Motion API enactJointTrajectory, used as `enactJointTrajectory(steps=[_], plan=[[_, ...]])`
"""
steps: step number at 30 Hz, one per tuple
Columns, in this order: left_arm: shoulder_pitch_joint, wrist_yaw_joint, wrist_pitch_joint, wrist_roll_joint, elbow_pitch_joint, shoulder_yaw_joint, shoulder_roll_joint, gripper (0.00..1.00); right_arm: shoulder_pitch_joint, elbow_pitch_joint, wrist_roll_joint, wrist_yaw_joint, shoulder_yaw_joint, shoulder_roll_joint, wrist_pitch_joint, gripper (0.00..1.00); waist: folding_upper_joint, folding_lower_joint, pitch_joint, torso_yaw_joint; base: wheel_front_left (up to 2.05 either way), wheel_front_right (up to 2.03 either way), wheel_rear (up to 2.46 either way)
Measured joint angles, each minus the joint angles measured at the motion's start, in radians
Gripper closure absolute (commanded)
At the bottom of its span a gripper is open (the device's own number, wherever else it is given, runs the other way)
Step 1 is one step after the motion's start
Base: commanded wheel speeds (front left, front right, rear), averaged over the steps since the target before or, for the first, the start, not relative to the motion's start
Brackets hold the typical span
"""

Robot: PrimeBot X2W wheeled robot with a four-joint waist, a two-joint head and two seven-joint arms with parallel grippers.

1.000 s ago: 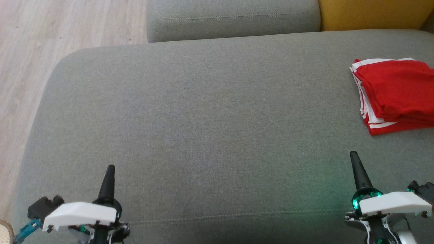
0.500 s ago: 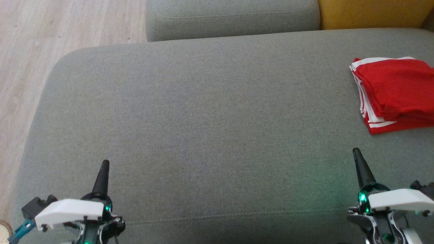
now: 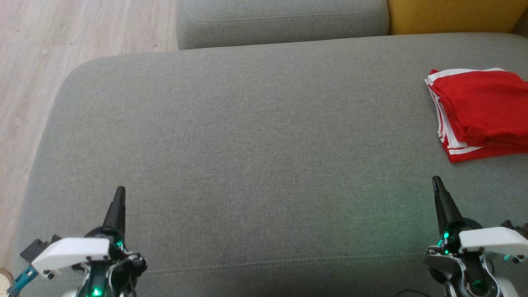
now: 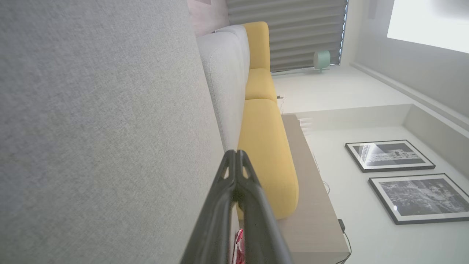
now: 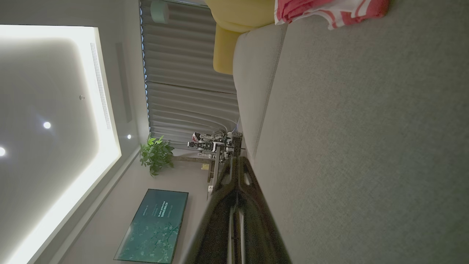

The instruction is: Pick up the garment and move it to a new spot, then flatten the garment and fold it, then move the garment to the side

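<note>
Looking down from the head camera, a broad grey sofa seat (image 3: 247, 136) stretches across the picture. The garment (image 3: 482, 111), red with white stripes, lies folded in a neat stack at the seat's far right and is cut off by the picture's edge. The left gripper (image 3: 119, 193) rises at the lower left and the right gripper (image 3: 435, 183) at the lower right. Each has its two dark fingers pressed together on nothing, and both are apart from the garment, the right one nearer. Pale wooden floor (image 3: 62, 33) shows at the upper left, a second grey cushion (image 3: 280, 20) at the top and a yellow cushion (image 3: 453, 16) at the top right.

With the garment folded and set aside, the task looks nearly done, and parking the arms seems to be the step in hand. To do it well, the right arm should stay away from the stack's near corner so it drags no fold. Bare seat fabric lies between them, so no obstacle is apparent.

The left wrist view is turned sideways. The closed fingers meet at a point beside the seat, with a red sliver of garment low down. Beyond are the yellow cushion, two framed pictures (image 4: 388, 156) and a slatted blind (image 4: 285, 36).

The right wrist view is also sideways. The closed fingers lie along the seat, and the garment is at the top edge. Beyond are a potted plant (image 5: 155, 154), a wall screen (image 5: 154, 223) and some machinery (image 5: 216, 141), too small to identify.
</note>
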Motion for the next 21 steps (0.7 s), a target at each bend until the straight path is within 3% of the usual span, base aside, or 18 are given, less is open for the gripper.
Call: enactJointTrajectory(steps=[11,21], plan=[[-0.026,-0.022,0.031,-0.130,0.013,0.031,0.000,1.00,-0.017,0.012,0.125,0.000,-0.015,0.000,0.028,1.00,0.0000,0.0000,0.003,-0.002,0.00,0.00,0.00],[-0.032,-0.025,0.035,-0.139,0.013,0.041,-0.001,1.00,-0.024,0.012,0.134,0.000,-0.019,0.000,0.035,1.00,0.0000,0.0000,0.003,-0.002,0.00,0.00,0.00]])
